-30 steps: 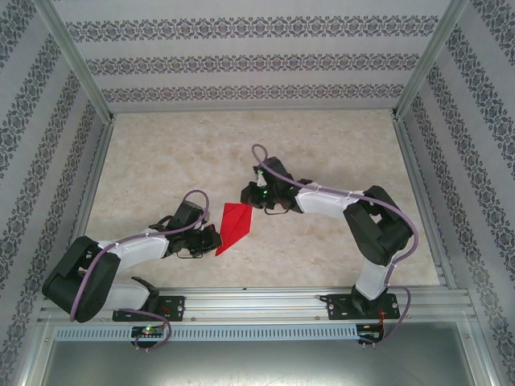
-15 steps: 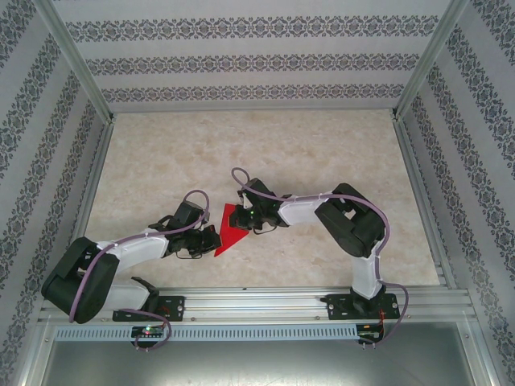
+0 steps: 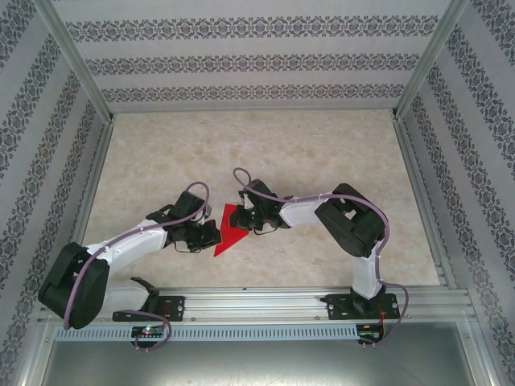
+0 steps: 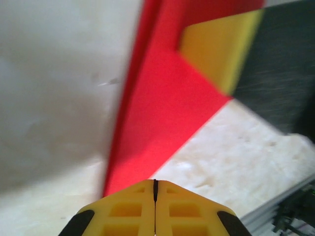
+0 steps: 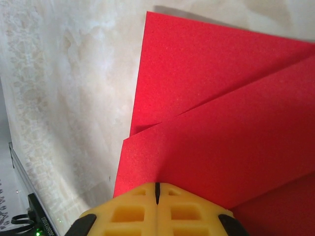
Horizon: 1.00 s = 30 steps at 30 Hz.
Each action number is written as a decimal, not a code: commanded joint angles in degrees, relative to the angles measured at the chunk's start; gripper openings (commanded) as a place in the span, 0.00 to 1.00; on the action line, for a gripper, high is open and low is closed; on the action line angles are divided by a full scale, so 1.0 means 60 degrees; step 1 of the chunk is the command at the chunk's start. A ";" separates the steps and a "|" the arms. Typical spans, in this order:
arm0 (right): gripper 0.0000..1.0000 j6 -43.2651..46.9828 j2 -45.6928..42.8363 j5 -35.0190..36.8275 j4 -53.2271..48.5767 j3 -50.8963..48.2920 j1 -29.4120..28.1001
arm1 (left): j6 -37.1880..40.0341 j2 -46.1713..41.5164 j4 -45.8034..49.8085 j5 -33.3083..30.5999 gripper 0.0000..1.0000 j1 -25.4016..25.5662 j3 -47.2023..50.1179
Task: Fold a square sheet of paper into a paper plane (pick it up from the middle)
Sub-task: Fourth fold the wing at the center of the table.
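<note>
Starting from the near rail (image 3: 265, 301), the left gripper (image 4: 155, 186) and right gripper (image 5: 157, 190) reach inward over the pale marbled table (image 3: 322, 153), each with fingers pressed together, at the folded red paper (image 3: 228, 236) lying mid-table between them. Patterned walls (image 3: 241, 60) stand beyond. Wrist cameras reveal overlapping red layers and their edges; overhead, it reads as one pointed shape.
</note>
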State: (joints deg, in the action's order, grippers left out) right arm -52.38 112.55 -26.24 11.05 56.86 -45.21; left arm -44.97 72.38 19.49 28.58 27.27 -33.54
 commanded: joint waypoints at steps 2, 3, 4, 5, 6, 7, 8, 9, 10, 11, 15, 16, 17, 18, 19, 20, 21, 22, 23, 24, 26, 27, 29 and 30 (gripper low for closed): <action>0.05 -0.0142 0.0466 0.0911 -0.1000 -0.0469 0.0076 | -0.0001 0.0504 -0.0156 0.0591 0.08 -0.0049 -0.0524; 0.05 -0.0185 0.0482 0.0881 -0.0912 -0.0499 0.0078 | -0.0073 0.0733 -0.0270 0.0647 0.08 -0.0062 -0.0587; 0.05 -0.0232 0.0496 0.0849 -0.0830 -0.0530 0.0079 | -0.0144 0.0918 -0.0430 0.0703 0.08 -0.0061 -0.0595; 0.05 -0.0257 0.0482 0.0843 -0.0804 -0.0545 0.0067 | -0.0210 0.1031 -0.0583 0.0719 0.08 -0.0058 -0.0533; 0.05 -0.0255 0.0483 0.0854 -0.0801 -0.0556 0.0079 | -0.0283 0.1133 -0.0782 0.0716 0.08 -0.0055 -0.0434; 0.05 -0.0282 0.0475 0.0871 -0.0801 -0.0548 0.0076 | -0.0322 0.1247 -0.0960 0.0692 0.08 -0.0062 -0.0352; 0.05 -0.0292 0.0469 0.0894 -0.0806 -0.0550 0.0083 | -0.0361 0.1359 -0.1051 0.0642 0.08 -0.0062 -0.0295; 0.05 -0.0301 0.0475 0.0887 -0.0801 -0.0547 0.0077 | -0.0390 0.1514 -0.1158 0.0568 0.09 -0.0058 -0.0243; 0.05 -0.0308 0.0488 0.0887 -0.0787 -0.0558 0.0079 | -0.0400 0.1674 -0.1302 0.0562 0.09 -0.0062 -0.0221; 0.05 -0.0311 0.0488 0.0887 -0.0773 -0.0559 0.0075 | -0.0432 0.1780 -0.1431 0.0581 0.09 -0.0061 -0.0201; 0.06 -0.0323 0.0503 0.0873 -0.0794 -0.0554 0.0079 | -0.0642 0.1903 -0.1921 0.0574 0.09 -0.0059 0.0056; 0.06 -0.0316 0.0487 0.0886 -0.0814 -0.0555 0.0079 | -0.0639 0.1884 -0.1899 0.0497 0.09 -0.0056 0.0118; 0.06 -0.0308 0.0475 0.0894 -0.0843 -0.0554 0.0077 | -0.0646 0.1846 -0.1920 0.0449 0.09 -0.0049 0.0181; 0.06 -0.0294 0.0460 0.0912 -0.0856 -0.0535 0.0079 | -0.0652 0.1800 -0.2034 0.0439 0.09 -0.0062 0.0266; 0.06 -0.0293 0.0460 0.0923 -0.0895 -0.0516 0.0079 | -0.0713 0.1758 -0.2153 0.0414 0.09 -0.0055 0.0347; 0.06 -0.0279 0.0464 0.0918 -0.0904 -0.0518 0.0079 | -0.0790 0.1711 -0.2265 0.0349 0.09 -0.0061 0.0374; 0.06 -0.0292 0.0471 0.0930 -0.0904 -0.0527 0.0079 | -0.0884 0.1661 -0.2466 0.0299 0.09 -0.0062 0.0404; 0.06 -0.0282 0.0471 0.0936 -0.0897 -0.0529 0.0061 | -0.0987 0.1624 -0.2630 0.0248 0.09 -0.0051 0.0422; 0.06 -0.0291 0.0471 0.0918 -0.0871 -0.0539 0.0053 | -0.1044 0.1622 -0.2663 0.0174 0.09 -0.0052 0.0385; 0.06 -0.0293 0.0460 0.0902 -0.0850 -0.0525 0.0064 | -0.1070 0.1645 -0.2625 0.0041 0.10 -0.0058 0.0302; 0.06 -0.0279 0.0438 0.0849 -0.0833 -0.0490 0.0063 | -0.1053 0.1700 -0.2497 -0.0170 0.10 -0.0057 0.0198; 0.06 -0.0262 0.0417 0.0843 -0.0845 -0.0465 0.0064 | -0.1038 0.1737 -0.2440 -0.0266 0.10 -0.0059 0.0171; 0.07 -0.0210 0.0360 0.0839 -0.0877 -0.0443 0.0044 | -0.1029 0.1775 -0.2483 -0.0247 0.10 -0.0060 0.0221; 0.07 -0.0179 0.0311 0.0818 -0.0898 -0.0428 0.0050 | -0.1050 0.1743 -0.2697 -0.0134 0.11 -0.0054 0.0350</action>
State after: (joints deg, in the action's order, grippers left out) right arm -54.11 112.55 -26.20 12.73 56.07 -45.12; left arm -50.28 83.00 6.68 29.74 27.27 -31.73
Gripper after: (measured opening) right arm 0.071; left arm 0.109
